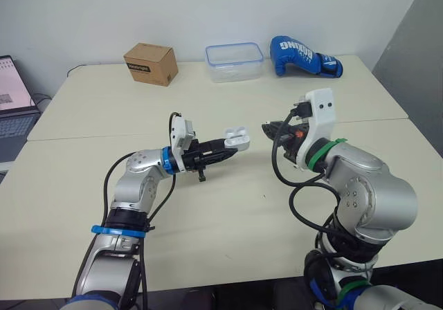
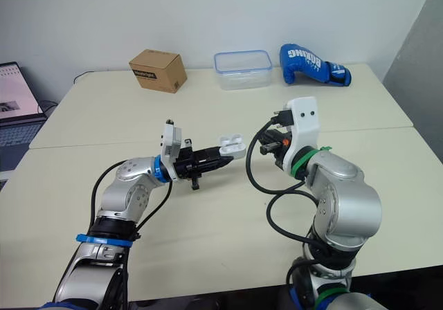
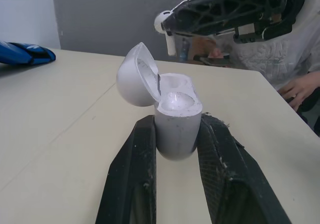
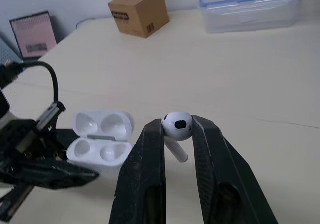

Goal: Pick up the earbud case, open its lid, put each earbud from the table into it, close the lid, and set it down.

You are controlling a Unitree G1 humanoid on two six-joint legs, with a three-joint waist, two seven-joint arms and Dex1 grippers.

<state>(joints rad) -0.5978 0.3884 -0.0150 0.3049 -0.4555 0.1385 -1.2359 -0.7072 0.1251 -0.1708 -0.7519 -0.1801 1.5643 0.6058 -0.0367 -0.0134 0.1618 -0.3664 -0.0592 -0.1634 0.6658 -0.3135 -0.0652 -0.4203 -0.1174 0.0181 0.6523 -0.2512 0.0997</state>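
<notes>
A pale cream worktop (image 1: 83,109), two tables joined along a seam, stands against a plain white wall (image 1: 208,5). A grey panel (image 1: 415,40) rises at the right. An open laptop (image 1: 14,99) sits off its left edge.

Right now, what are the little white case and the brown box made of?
The earbud case is probably hard white plastic, smooth with a soft sheen: light glints faintly on its rounded lid. The brown box looks like matte cardboard: dull tan faces, crisp folded edges and a printed label.
</notes>
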